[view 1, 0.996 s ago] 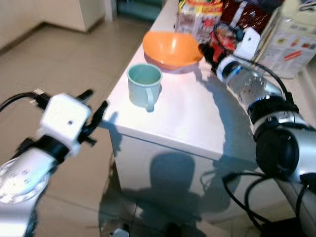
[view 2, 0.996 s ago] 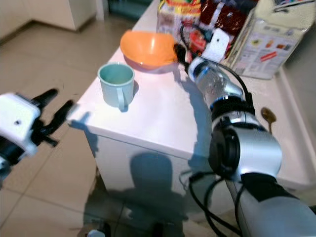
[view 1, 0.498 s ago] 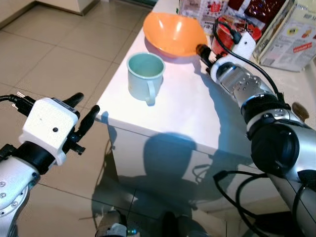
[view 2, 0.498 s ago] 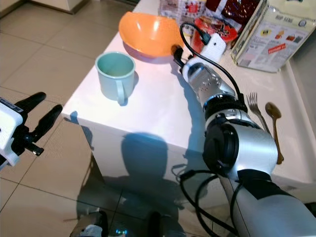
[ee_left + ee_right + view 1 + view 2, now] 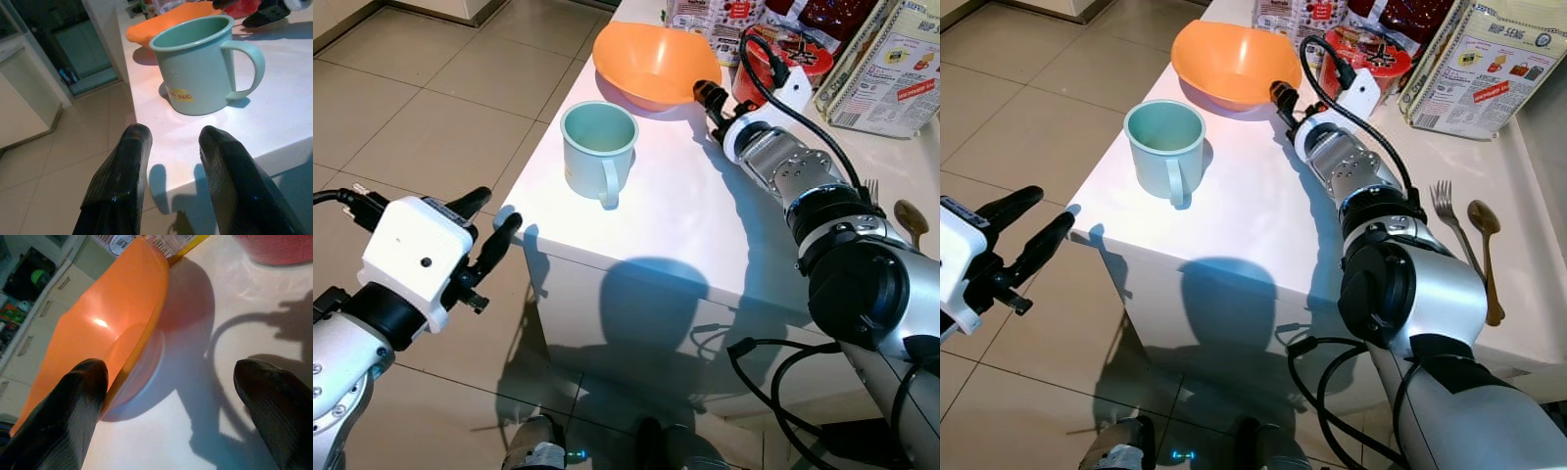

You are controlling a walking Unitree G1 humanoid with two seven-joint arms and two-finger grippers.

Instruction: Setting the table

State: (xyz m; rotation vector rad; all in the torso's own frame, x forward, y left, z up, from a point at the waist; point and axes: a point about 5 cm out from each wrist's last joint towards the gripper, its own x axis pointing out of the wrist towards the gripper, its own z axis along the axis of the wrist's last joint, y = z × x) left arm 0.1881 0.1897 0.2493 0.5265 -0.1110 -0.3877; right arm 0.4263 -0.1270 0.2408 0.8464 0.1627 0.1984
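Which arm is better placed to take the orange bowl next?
Right. The right gripper is open at the rim of the orange bowl, one finger against its side in the right wrist view. The left gripper, also open, hangs off the table's near corner, facing the green mug.

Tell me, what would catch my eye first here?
An orange bowl at the white table's far end, with the right gripper open at its rim. Nearer stands a mint-green mug, and the left gripper hovers open off the table's corner.
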